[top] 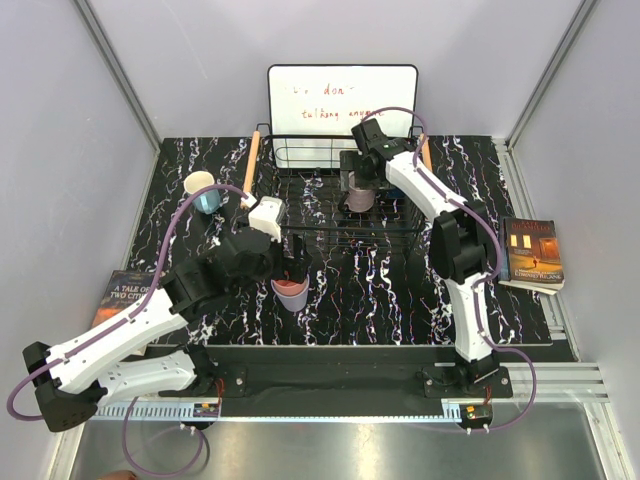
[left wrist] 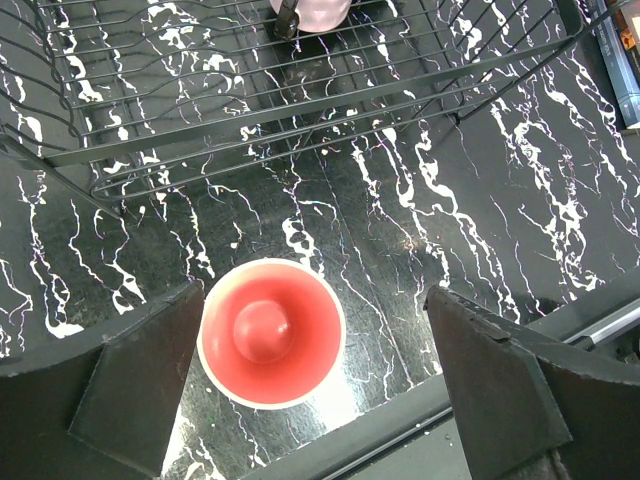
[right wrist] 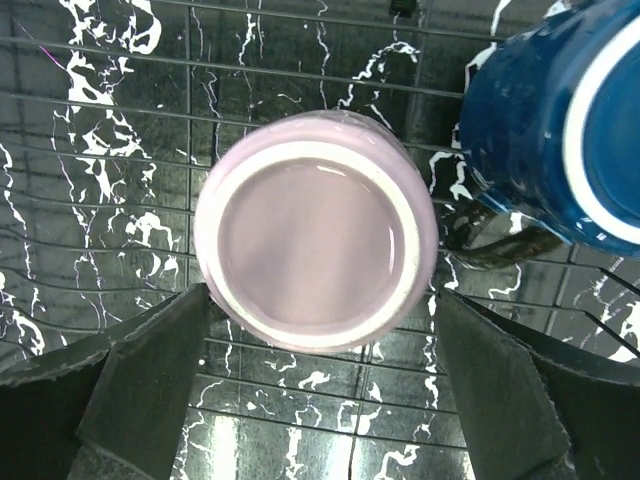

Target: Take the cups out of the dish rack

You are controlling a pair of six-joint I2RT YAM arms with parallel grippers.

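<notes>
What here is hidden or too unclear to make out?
- Top view: writing on the white board is too small to read.
- Right wrist view: the navy cup is cut off by the frame edge.
- Top view: the left arm covers part of the book.
- Right wrist view: whether the right gripper touches the lavender cup is unclear.

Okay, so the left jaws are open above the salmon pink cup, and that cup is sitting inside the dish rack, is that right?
Not quite. The left jaws are open above the salmon pink cup, but that cup is not inside the dish rack. It stands upright on the black marbled table, just in front of the rack's near edge. The left wrist view shows this.
</notes>
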